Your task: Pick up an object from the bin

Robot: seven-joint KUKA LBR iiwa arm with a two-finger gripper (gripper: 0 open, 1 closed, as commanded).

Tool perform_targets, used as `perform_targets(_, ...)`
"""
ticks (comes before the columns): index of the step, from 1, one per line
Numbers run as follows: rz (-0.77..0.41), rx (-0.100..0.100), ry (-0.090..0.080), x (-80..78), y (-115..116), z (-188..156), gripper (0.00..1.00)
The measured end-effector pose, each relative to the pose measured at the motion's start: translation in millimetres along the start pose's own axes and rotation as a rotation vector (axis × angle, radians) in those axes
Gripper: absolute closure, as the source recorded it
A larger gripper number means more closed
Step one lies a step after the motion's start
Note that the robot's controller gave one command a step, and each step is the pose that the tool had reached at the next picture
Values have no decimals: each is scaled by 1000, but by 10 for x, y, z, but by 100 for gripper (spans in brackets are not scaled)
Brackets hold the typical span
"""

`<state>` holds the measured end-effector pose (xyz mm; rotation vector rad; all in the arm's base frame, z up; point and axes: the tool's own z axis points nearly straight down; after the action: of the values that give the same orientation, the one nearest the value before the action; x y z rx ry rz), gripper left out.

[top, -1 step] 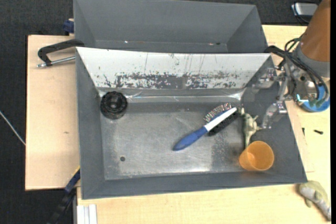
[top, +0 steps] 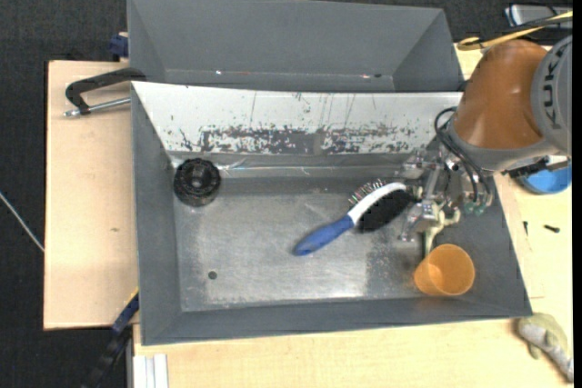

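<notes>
Grey metal bin (top: 155, 195), floor mostly bare across left and middle, open room along the front wall and left edge. Low at the right end, gripper (top: 426, 209) just beside the black-and-white head of a blue-handled brush (top: 350, 221) lying slantwise mid-floor; open or closed, cannot tell. Orange cup (top: 445, 271) in the front right corner just below the gripper, black round cap (top: 197, 180) well apart at far left by the back wall.

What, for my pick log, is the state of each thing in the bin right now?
Hairbrush: lying flat on the bin floor, blue handle pointing lower left.
Orange cup: lower right corner, mouth showing, nothing in it.
Black cap: resting alone at the far left, by the back wall.
Gripper: down in the bin, at the hairbrush's head.
</notes>
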<state>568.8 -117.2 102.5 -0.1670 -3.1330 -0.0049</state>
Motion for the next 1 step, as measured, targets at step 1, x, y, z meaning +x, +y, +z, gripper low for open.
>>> perform_targets(1,133,0,-8,140,404,227,0)
